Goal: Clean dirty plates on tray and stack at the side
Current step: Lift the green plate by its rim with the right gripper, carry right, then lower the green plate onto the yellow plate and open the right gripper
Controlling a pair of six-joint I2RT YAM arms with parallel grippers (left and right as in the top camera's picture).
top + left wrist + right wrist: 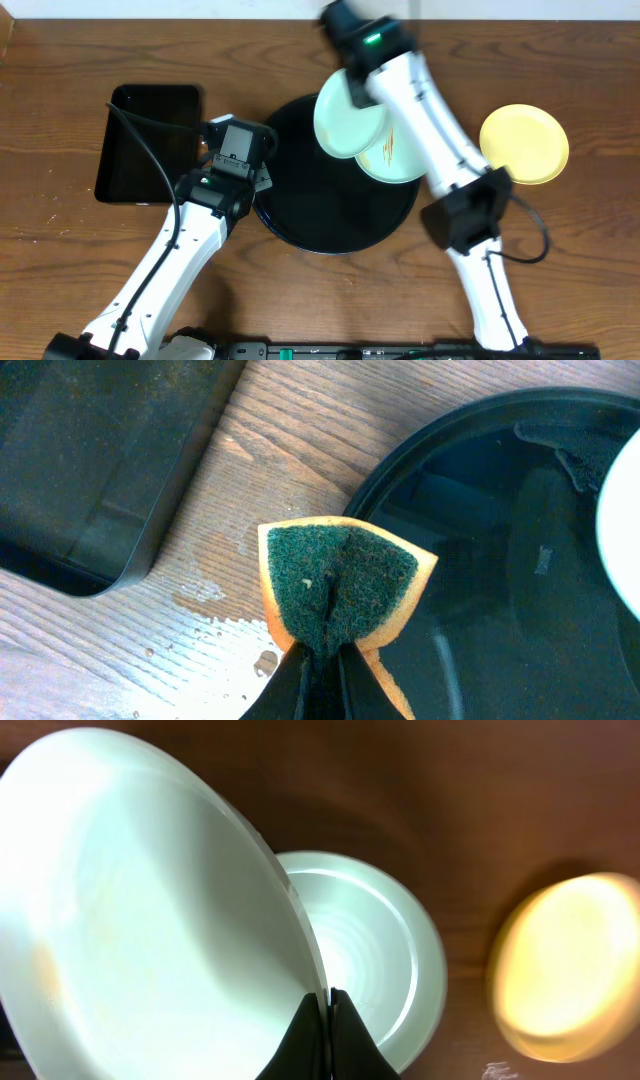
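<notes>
**Q:** What sort of place is pictured here?

**A:** A robotics lab bench, by all appearances. Two white jointed machines, the left arm and the right arm, reach in from the front edge of a wood-grain table. A black cable loops along the left one, a green light glows on the right one, and a black bar lines the near edge.

**Q:** Yet the table holds kitchen things?

**A:** Yes, laid on bare wood: a round black tray, a rectangular tray and a yellow plate. One mint plate rests on the round tray; the right arm holds another, and the left arm a sponge. A strip of white wall runs behind.
</notes>
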